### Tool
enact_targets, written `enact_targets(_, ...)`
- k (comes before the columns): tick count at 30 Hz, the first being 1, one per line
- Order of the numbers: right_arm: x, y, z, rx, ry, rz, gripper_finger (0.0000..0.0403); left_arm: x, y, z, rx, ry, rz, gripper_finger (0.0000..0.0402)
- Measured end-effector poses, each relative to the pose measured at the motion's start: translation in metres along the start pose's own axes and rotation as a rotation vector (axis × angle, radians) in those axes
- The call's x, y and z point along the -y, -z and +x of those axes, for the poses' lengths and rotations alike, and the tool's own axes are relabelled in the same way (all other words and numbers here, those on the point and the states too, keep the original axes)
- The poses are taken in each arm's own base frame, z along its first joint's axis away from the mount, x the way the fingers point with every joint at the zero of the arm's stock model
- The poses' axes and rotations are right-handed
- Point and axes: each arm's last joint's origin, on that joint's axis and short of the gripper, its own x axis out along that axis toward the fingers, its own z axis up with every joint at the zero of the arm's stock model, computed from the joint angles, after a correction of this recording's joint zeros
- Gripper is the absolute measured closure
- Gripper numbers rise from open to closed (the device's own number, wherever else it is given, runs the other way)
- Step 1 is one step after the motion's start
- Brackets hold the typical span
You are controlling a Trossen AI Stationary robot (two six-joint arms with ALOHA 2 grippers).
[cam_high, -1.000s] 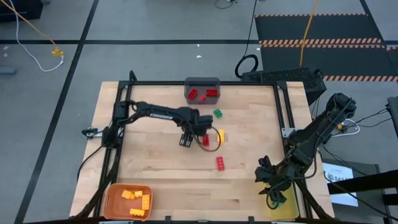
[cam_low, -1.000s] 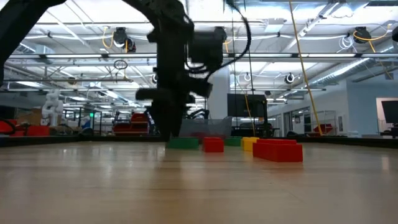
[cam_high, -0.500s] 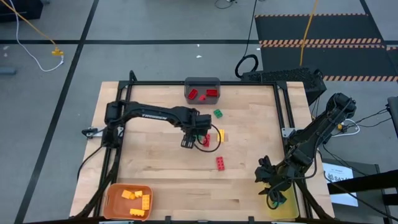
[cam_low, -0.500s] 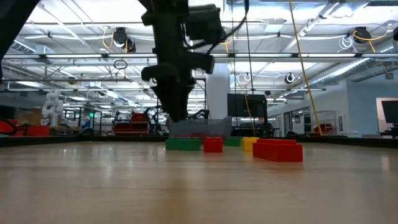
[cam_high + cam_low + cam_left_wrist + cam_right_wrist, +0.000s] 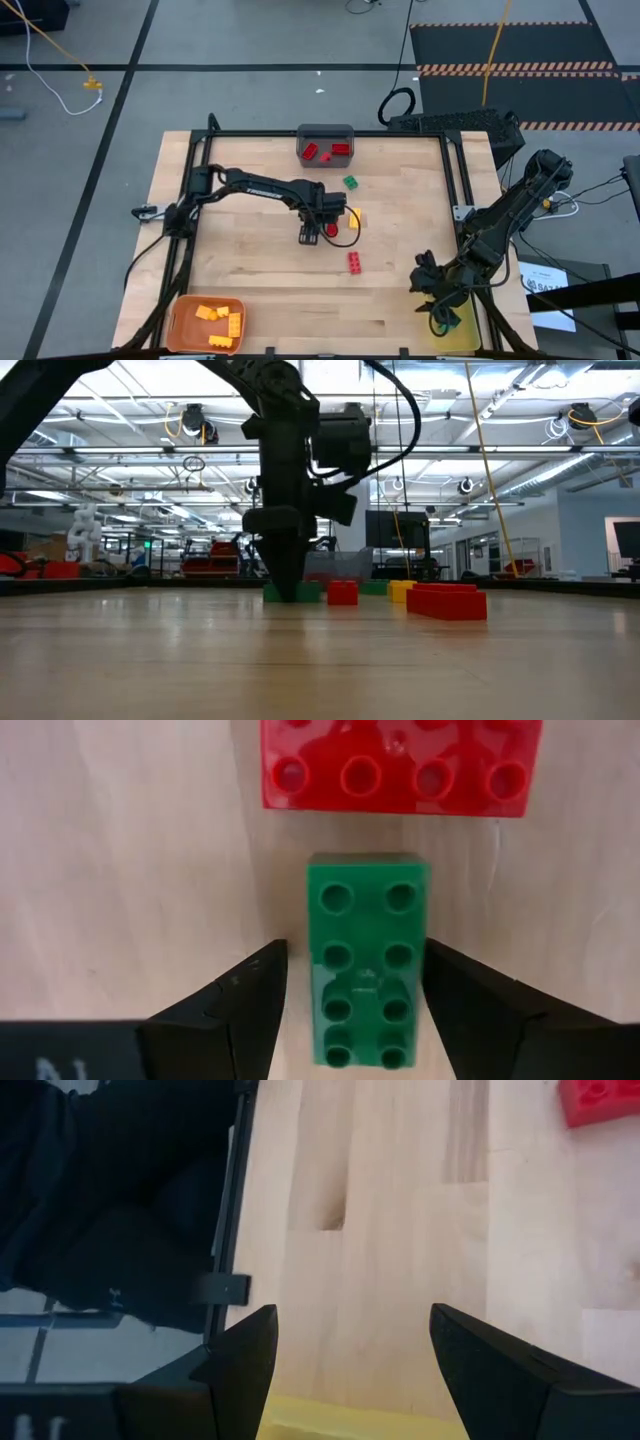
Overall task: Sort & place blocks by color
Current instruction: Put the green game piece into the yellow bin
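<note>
1. Now the left gripper (image 5: pixel 355 1010) has come down right over a green block (image 5: pixel 367 960) near the middle of the table (image 5: pixel 250 270), and its fingers stand apart on either side of it, with a sliver of wood showing at each flank, so nothing is held yet.
2. Just past that green block's far end lies a red block (image 5: pixel 402 765), close but not touching it.
3. From table height the left gripper's tip (image 5: pixel 283 585) sits at the wood in front of the little row of blocks; a moment ago it hung clear above them, so the arm has dropped for the pick.
4. Overhead, the arm also reaches a touch farther toward the table's centre than it did a second ago.
5. I'd judge this the start of a grasp: closing should be all that remains before the lift.
6. The sorting looks partly done: yellow blocks (image 5: pixel 220 320) lie in the orange bin (image 5: pixel 180 335), red ones (image 5: pixel 325 151) in the gray bin (image 5: pixel 325 131).
7. Another green block (image 5: pixel 351 182), a yellow one (image 5: pixel 355 217) and a red one (image 5: pixel 355 262) lie loose.
8. The right gripper (image 5: pixel 350 1370) waits spread wide and empty at the table's right near corner, unmoved.
</note>
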Motion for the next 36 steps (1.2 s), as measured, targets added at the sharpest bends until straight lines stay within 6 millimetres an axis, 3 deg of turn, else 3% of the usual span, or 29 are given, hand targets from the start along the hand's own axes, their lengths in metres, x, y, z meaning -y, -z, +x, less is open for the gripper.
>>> enact_targets(5, 0.003, 0.000, 0.002, 0.052, 0.049, 0.002, 0.0151, 0.001, 0.000, 0.004, -0.012, -0.012, -0.081, 0.0182)
enact_targets(8, 0.013, 0.006, 0.009, 0.076, 0.101, 0.011, 0.0151, 0.003, 0.000, -0.004, 0.011, -0.016, -0.098, 0.0222)
enact_targets(10, 0.020, 0.008, 0.015, 0.098, 0.115, -0.005, 0.0151, 0.004, -0.001, -0.012, 0.042, -0.025, -0.115, 0.0258)
enact_targets(14, 0.033, 0.008, 0.027, 0.199, 0.098, -0.059, 0.0151, 0.005, -0.003, -0.040, 0.151, -0.009, -0.141, 0.0261)
enact_targets(18, 0.041, 0.000, 0.032, 0.441, 0.131, -0.141, 0.0151, 0.017, -0.012, -0.063, 0.301, 0.015, -0.129, 0.0261)
enact_targets(21, 0.043, -0.007, 0.031, 0.584, 0.200, -0.239, 0.0152, 0.028, -0.017, -0.082, 0.421, 0.039, -0.109, 0.0261)
enact_targets(25, 0.043, -0.015, 0.025, 0.672, 0.358, -0.475, 0.0152, 0.043, -0.022, -0.093, 0.503, 0.132, -0.088, 0.0261)
enact_targets(31, 0.044, -0.023, 0.021, 0.672, 0.534, -0.820, 0.0152, 0.060, -0.024, -0.098, 0.523, 0.221, -0.107, 0.0224)
enact_targets(36, 0.051, -0.028, 0.021, 0.634, 0.600, -0.896, 0.0152, 0.071, -0.026, -0.100, 0.527, 0.327, -0.096, 0.0259)
